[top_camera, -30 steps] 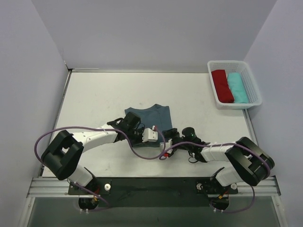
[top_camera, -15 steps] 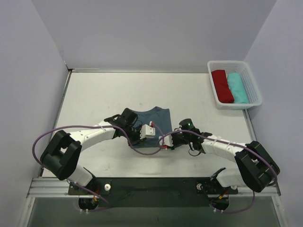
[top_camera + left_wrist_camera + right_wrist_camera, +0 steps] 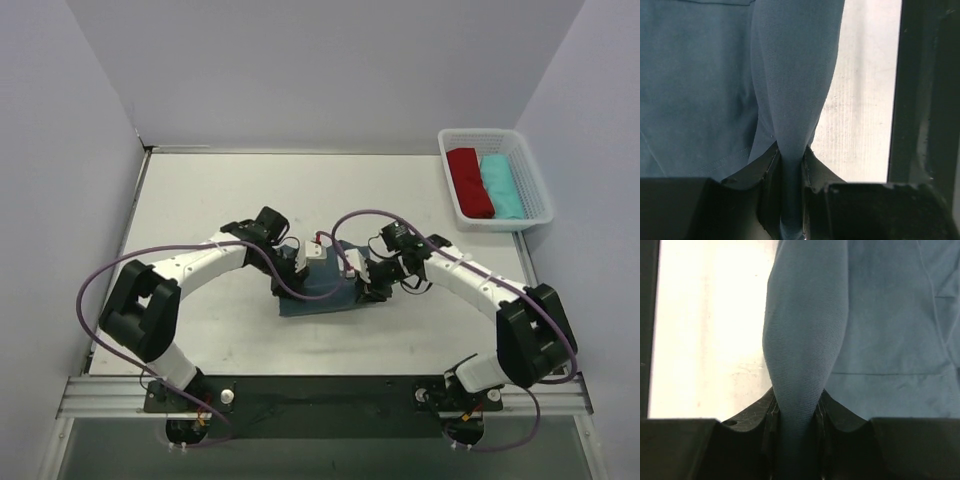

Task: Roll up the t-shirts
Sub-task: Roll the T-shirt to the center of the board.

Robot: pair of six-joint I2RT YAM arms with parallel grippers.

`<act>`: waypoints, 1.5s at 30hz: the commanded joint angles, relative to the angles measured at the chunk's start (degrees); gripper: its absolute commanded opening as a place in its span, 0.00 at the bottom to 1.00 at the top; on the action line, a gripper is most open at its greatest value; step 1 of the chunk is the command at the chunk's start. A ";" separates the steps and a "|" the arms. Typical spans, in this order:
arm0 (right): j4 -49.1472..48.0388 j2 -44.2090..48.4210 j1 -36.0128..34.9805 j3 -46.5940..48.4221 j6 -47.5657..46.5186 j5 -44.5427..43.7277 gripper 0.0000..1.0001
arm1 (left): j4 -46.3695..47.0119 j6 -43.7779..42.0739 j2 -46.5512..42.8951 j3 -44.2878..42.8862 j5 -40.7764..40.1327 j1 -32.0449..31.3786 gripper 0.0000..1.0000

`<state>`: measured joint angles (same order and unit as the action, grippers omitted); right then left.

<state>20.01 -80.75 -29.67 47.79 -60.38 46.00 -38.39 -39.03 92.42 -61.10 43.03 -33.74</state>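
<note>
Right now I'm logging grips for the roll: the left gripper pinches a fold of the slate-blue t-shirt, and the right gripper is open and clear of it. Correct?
Not quite. The right gripper is also shut on a fold of the slate-blue t-shirt, as the right wrist view shows. The left gripper does pinch one.

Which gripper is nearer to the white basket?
Right. The right gripper holds the blue t-shirt at the side toward the basket; the left gripper holds its opposite side, farther away.
</note>
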 commanded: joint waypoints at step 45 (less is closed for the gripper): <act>65.95 -61.98 7.96 58.82 3.77 4.10 0.09 | -33.15 -14.67 25.54 -30.83 0.67 20.19 0.45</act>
<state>72.75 -140.49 -21.85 104.66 -58.85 57.98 -69.25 -47.66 125.54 -90.63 49.71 -18.04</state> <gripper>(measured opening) 0.221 0.433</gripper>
